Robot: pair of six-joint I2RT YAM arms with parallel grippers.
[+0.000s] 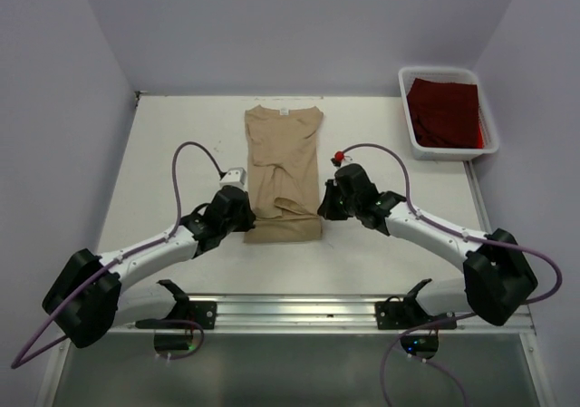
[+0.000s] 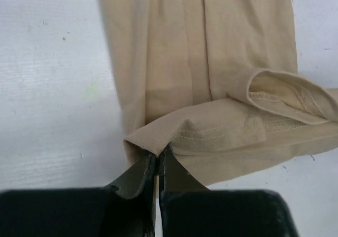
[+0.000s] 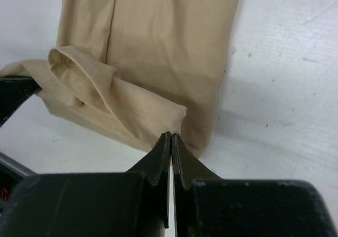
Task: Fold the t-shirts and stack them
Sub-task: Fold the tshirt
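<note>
The tan t-shirt (image 1: 283,167) lies lengthwise on the table, sleeves folded in, neck label at the far end. Its near hem is lifted and rolled back. My left gripper (image 1: 246,218) is shut on the hem's left corner; in the left wrist view the fingers (image 2: 158,160) pinch the tan t-shirt (image 2: 211,78). My right gripper (image 1: 323,209) is shut on the hem's right corner; in the right wrist view it (image 3: 171,139) pinches the tan t-shirt (image 3: 158,41). The dark red t-shirt (image 1: 444,112) lies in the white bin (image 1: 410,126) at the far right.
A small red-and-white object (image 1: 338,158) sits on top of my right gripper, near the right arm's purple cable. Walls close the table at the left, the far side and the right. A metal rail (image 1: 299,309) runs along the near edge.
</note>
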